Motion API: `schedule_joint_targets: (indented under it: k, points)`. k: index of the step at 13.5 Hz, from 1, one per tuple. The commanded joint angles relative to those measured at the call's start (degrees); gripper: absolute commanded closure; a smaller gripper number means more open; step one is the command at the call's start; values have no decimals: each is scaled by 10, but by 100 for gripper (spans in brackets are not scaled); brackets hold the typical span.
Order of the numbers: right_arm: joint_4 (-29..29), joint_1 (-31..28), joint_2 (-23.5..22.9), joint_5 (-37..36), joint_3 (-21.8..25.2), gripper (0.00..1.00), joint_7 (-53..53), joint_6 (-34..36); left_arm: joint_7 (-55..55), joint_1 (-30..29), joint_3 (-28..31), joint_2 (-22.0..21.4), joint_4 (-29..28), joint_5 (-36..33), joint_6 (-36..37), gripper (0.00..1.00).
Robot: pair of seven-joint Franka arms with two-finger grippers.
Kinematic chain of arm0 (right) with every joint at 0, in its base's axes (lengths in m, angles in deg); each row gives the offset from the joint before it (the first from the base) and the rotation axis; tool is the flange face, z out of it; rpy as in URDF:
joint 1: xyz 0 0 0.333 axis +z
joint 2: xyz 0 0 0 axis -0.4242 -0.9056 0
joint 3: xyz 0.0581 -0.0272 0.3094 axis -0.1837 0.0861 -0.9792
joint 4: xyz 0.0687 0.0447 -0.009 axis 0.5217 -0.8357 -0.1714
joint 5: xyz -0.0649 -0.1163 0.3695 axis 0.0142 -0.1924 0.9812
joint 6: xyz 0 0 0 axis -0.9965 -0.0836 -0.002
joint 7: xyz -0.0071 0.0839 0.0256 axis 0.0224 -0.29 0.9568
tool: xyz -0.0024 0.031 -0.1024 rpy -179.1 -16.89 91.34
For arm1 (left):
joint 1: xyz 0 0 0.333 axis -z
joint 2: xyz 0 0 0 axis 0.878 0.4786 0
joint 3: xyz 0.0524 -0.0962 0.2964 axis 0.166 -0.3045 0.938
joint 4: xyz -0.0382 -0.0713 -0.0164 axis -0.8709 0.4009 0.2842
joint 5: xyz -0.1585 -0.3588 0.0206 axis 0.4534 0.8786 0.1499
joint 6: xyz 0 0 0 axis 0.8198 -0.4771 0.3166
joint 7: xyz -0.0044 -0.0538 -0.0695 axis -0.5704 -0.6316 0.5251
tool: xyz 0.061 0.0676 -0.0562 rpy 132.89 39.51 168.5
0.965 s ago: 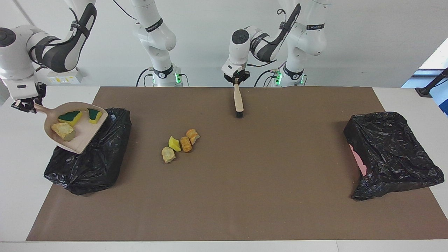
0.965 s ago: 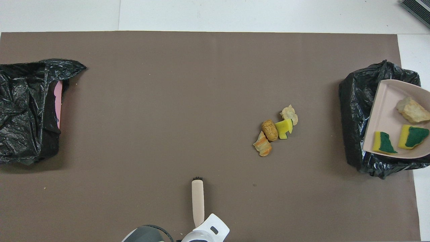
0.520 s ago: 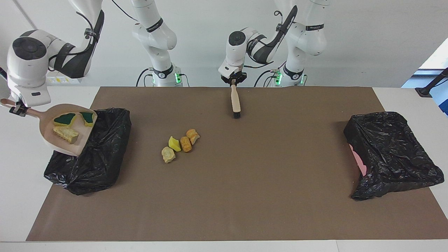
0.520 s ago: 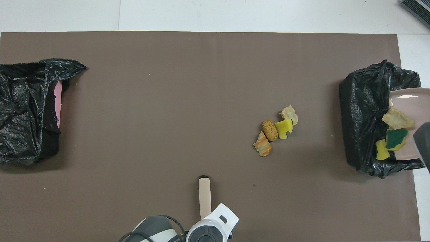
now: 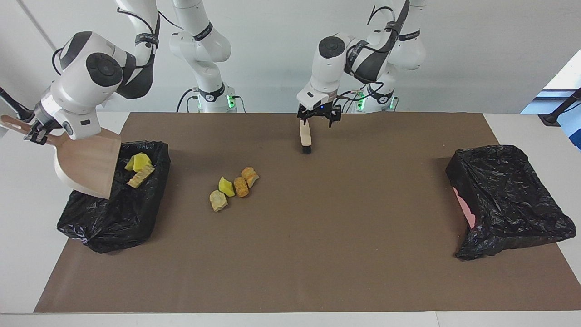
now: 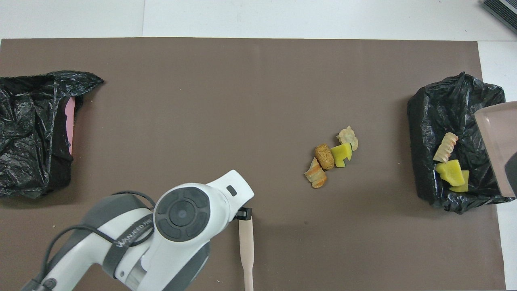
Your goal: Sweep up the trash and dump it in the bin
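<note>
Since the earlier frames three chunks have slid out of the dustpan [image 5: 86, 165] into the bin [image 5: 115, 200] at the right arm's end of the table; the pan, which was level and loaded, is now tipped steeply with its mouth down over the bin, and the brush [image 5: 305, 136] has been let go by the left arm.

Near to far from the robots: the brush lies flat on the brown mat [image 5: 317, 236], directly under the left gripper [image 5: 320, 119], handle toward the robots and bristles pointing away; the gripper's fingers are spread wide and they stand apart from the handle, so I judge it was parked here to be free for the next sweep. The left arm is bent at the elbow, wrist pointing down.

The right gripper [image 5: 38, 131] is pressed together on the dustpan's handle; the wrist is rolled so that the pan hangs slanted, its lip just over the bin's rim; this pose lets the load fall by its own weight. The dumped chunks [image 5: 138, 168] lie inside the bin, below and beside the pan's lip.

Farther out, four chunks [image 5: 233, 187] remain in a tight cluster on the mat, between the two grippers and nearer to the bin; they are the part not yet done. A second bin [image 5: 508, 200] sits at the left arm's end of the table, well apart from both grippers.
</note>
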Motion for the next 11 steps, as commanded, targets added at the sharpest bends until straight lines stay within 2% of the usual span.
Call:
schedule_joint_targets:
  k: [1,3,5,6,8,9,11]
  points:
    - [-6,-3,61,2,-7,100,21,41,-76,-77,-8,10,93,-16,53,0]
    - [4,-2,102,103,-13,100,-73,98,-173,-133,-7,12,159,-17,135,0]
    - [5,-1,112,177,-27,100,-171,151,-205,-191,-7,12,227,-17,177,0]
    - [4,-1,117,238,-29,100,-248,183,-208,-223,-7,21,258,-17,200,0]
    - [3,1,121,352,-46,100,-422,230,-236,-284,-6,26,298,-17,246,0]
    - [2,1,119,396,-64,100,-528,235,-277,-313,-6,28,318,-17,256,0]
    - [2,16,101,473,-109,100,-685,234,-365,-336,-4,31,323,-25,272,0]
